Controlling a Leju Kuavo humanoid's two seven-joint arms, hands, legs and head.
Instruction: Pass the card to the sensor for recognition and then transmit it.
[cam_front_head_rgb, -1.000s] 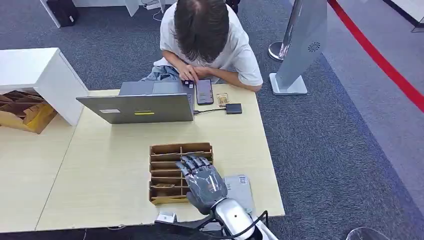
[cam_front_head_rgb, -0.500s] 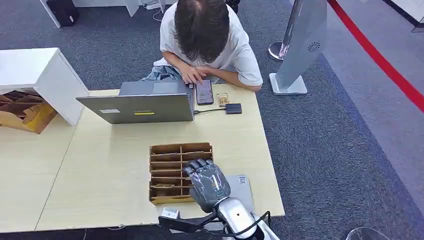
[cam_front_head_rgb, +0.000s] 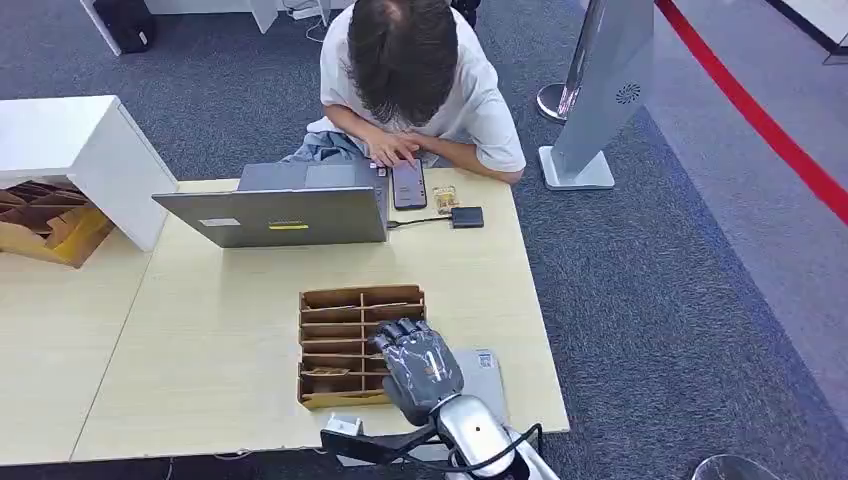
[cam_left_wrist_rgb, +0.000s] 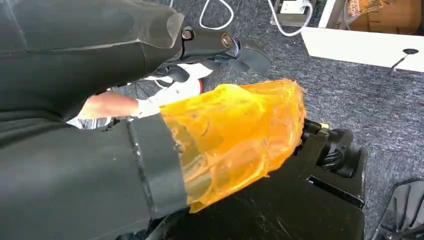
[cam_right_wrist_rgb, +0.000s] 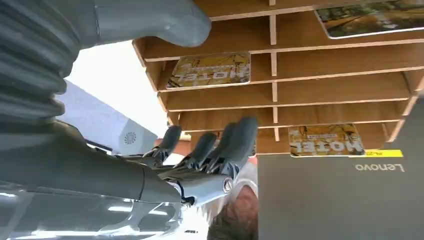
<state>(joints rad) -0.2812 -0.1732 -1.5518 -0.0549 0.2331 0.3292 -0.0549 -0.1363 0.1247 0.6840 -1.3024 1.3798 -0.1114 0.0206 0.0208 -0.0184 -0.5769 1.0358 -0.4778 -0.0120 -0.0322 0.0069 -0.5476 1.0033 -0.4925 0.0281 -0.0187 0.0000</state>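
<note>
**Right-wrist view: fingers curled at the card rack, nothing in them**

Right-wrist view puts the robot's grey right hand (cam_right_wrist_rgb: 200, 150) close against the wooden slotted card rack (cam_right_wrist_rgb: 320, 75), its dark fingers (cam_right_wrist_rgb: 235, 140) bent inward beside one another and the thick thumb (cam_right_wrist_rgb: 150, 20) held apart from them. No card lies between thumb and fingers; the hand grasps nothing. From the head view the same hand (cam_front_head_rgb: 420, 365) hovers over the rack's (cam_front_head_rgb: 345, 345) right-hand column of slots, knuckles up, fingers folded down toward the dividers.

Yellow printed hotel cards sit in the slots: one (cam_right_wrist_rgb: 210, 70) in a compartment near the thumb, another (cam_right_wrist_rgb: 325, 140) in a compartment by the fingertips, a third (cam_right_wrist_rgb: 370, 17) farther along. Whether the fingertips touch any card I cannot tell.

Just beside the rack, under the silver right forearm, lies a flat grey card sensor (cam_front_head_rgb: 487, 372) on the pale wooden table (cam_front_head_rgb: 200, 340). Farther off stand an open grey laptop (cam_front_head_rgb: 275, 215), a black phone (cam_front_head_rgb: 408, 183) and a small black adapter (cam_front_head_rgb: 467, 217). A person in a white shirt (cam_front_head_rgb: 410, 80) sits at the far edge, one hand at the phone.

Left-wrist view looks down at grey carpet; the left hand is in view, and it is open.
</note>
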